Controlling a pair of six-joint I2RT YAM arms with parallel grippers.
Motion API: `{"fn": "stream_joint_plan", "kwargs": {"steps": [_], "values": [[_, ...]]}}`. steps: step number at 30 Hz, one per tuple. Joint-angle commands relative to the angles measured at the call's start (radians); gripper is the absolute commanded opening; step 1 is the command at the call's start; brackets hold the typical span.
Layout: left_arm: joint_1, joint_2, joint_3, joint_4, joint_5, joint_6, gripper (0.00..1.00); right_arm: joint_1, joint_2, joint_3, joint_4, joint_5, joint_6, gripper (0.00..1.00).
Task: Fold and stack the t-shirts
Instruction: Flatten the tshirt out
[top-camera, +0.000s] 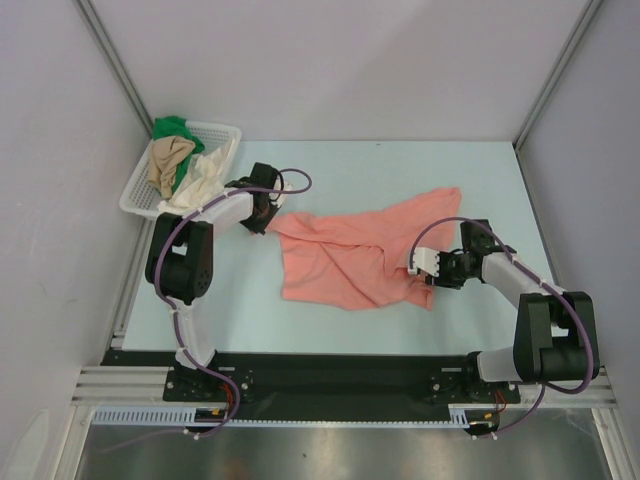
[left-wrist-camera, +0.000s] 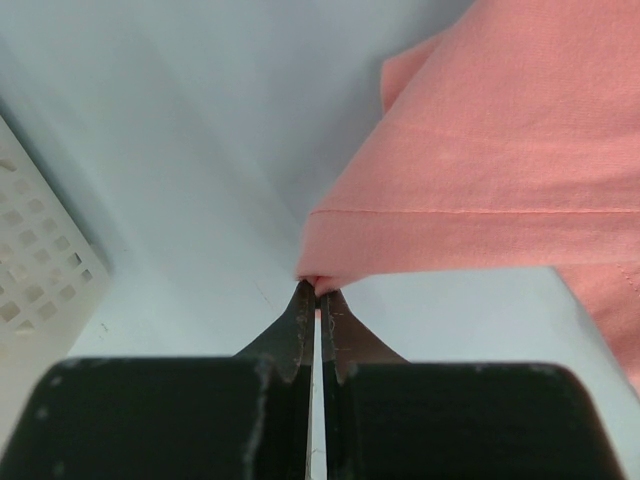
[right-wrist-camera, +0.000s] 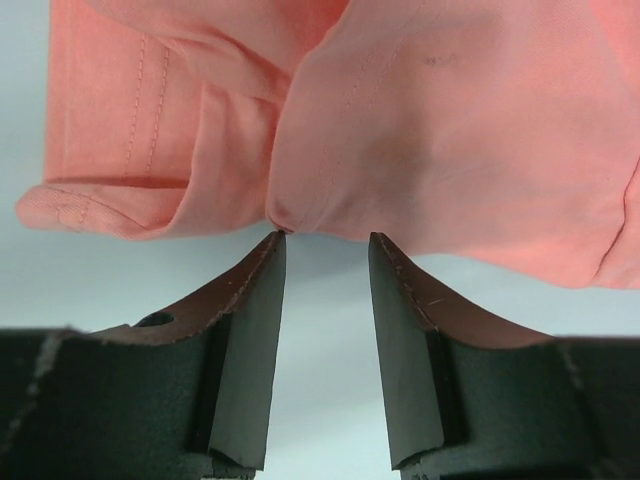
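Hem of salmon-pink t-shirt pinched in left fingers; right fingers parted at edge.

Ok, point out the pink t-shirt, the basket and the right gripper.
pink t-shirt (top-camera: 335, 265): top view, flat middle of the cloth.
basket (top-camera: 215, 127): top view, far rim.
right gripper (right-wrist-camera: 325, 240): right wrist view, gap between its open fingertips.

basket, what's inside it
The basket holds a green shirt at the back, a tan shirt in front of it and a cream shirt spilling over its rim. Anything beneath them is covered.
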Motion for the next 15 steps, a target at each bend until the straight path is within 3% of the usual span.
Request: {"fn": "stream_joint_plan", "kwargs": {"steps": [1,15], "values": [[-0.006,-0.014,0.013,0.018,-0.017,0.013,0.01,0.010,0.001,0.035,-0.002,0.010,0.000,0.43],[-0.006,-0.017,0.010,0.022,-0.025,0.011,0.01,0.030,0.013,0.043,-0.058,0.008,0.017,0.43]]}}
